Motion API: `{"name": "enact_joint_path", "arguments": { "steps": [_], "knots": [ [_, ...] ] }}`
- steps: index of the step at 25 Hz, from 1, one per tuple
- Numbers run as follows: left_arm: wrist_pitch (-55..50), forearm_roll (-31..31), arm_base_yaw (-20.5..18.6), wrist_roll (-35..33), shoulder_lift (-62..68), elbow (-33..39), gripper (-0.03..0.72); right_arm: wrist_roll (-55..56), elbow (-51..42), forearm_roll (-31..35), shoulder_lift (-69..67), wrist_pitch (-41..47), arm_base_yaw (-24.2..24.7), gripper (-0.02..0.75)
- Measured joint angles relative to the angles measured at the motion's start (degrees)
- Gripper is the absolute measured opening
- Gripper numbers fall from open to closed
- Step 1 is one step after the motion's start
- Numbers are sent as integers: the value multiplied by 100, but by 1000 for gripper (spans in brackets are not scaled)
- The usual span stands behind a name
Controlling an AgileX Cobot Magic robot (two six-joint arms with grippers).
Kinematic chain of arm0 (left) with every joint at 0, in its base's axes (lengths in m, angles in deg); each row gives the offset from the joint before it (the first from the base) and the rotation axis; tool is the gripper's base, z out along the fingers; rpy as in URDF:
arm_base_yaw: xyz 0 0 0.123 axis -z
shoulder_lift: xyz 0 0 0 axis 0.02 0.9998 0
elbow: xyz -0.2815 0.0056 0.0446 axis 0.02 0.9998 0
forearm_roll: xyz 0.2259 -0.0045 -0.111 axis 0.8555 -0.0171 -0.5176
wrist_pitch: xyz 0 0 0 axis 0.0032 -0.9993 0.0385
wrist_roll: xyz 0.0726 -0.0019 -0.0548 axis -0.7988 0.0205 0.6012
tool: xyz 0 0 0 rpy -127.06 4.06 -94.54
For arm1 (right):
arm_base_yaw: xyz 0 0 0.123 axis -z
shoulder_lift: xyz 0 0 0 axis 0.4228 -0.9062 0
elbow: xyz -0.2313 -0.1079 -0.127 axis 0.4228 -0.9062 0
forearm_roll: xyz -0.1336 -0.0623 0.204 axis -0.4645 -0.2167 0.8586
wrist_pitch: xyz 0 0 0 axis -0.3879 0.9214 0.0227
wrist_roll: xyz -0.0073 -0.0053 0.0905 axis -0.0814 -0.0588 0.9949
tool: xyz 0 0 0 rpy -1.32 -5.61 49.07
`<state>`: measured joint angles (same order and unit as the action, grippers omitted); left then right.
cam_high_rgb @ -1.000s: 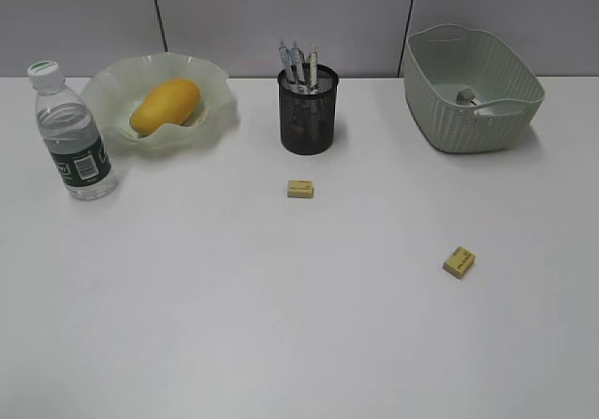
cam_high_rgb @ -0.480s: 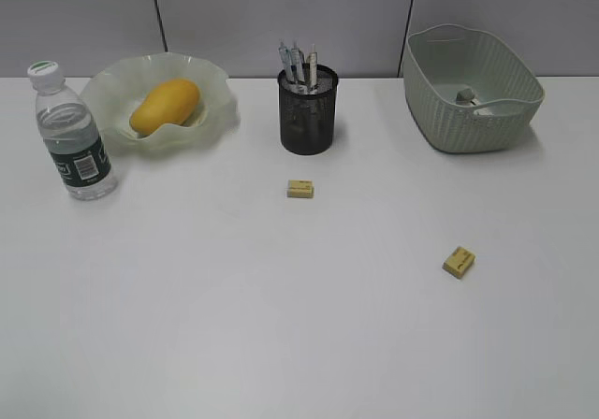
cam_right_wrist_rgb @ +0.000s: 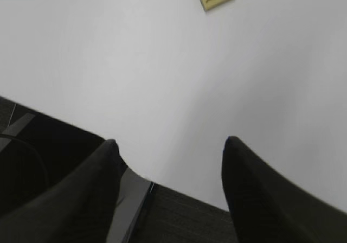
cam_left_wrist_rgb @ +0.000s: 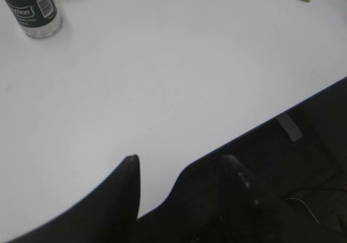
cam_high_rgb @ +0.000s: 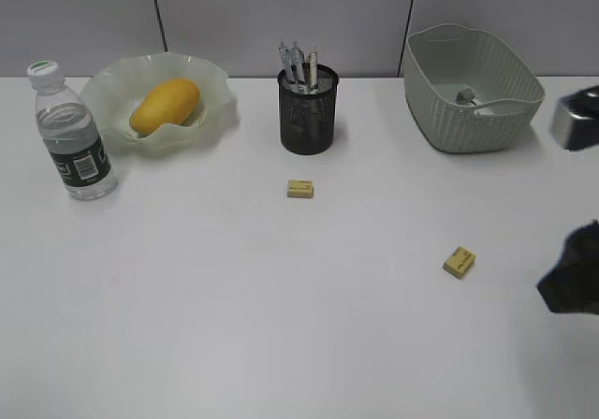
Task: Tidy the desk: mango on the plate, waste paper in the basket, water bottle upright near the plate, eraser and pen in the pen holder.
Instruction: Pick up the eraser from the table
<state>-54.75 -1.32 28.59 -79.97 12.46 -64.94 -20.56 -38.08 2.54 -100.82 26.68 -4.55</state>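
Right arm (cam_high_rgb: 573, 279): cut off at 3 o'clock edge of exterior view; dark, blurred, shape hard to make out. Left arm: outside exterior view.

Waste paper (cam_high_rgb: 466, 95): low inside basket (cam_high_rgb: 473, 90) at 1 o'clock, partly hidden by wall. Pens (cam_high_rgb: 299, 66): tips only above pen holder (cam_high_rgb: 308, 110) at 12 o'clock. Water bottle (cam_high_rgb: 71, 133): upright at 9 o'clock, beside plate (cam_high_rgb: 159, 98); top cropped in left wrist view. Mango (cam_high_rgb: 165, 106): on plate at 10 o'clock.

Erasers: one (cam_high_rgb: 300, 189) on table just below pen holder; second (cam_high_rgb: 459, 262) at 4 o'clock, near right arm.

Left claw (cam_left_wrist_rgb: 181, 170): part open, empty, over near table edge. Right claw (cam_right_wrist_rgb: 169, 148): wide open, empty, over near edge; eraser ahead at 12 o'clock.

Table (cam_high_rgb: 234, 307): plain white, matte. Behind: grey panelled wall with dark seams. Below edge: dark floor, detail indistinct.
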Motion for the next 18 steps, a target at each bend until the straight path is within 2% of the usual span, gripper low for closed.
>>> {"name": "enact_joint_path", "arguments": {
  "steps": [6, 12, 18],
  "knots": [
    [0, 0, 0, 0, 0, 0, 365, 910, 854, -175, -1797, -342, 6, 474],
    [0, 0, 0, 0, 0, 0, 365, 2308, 1517, -602, -3110, -488, 19, 474],
    [0, 0, 0, 0, 0, 0, 365, 3094, 1700, -384, -3891, -813, 429, 474]
  ]
}}
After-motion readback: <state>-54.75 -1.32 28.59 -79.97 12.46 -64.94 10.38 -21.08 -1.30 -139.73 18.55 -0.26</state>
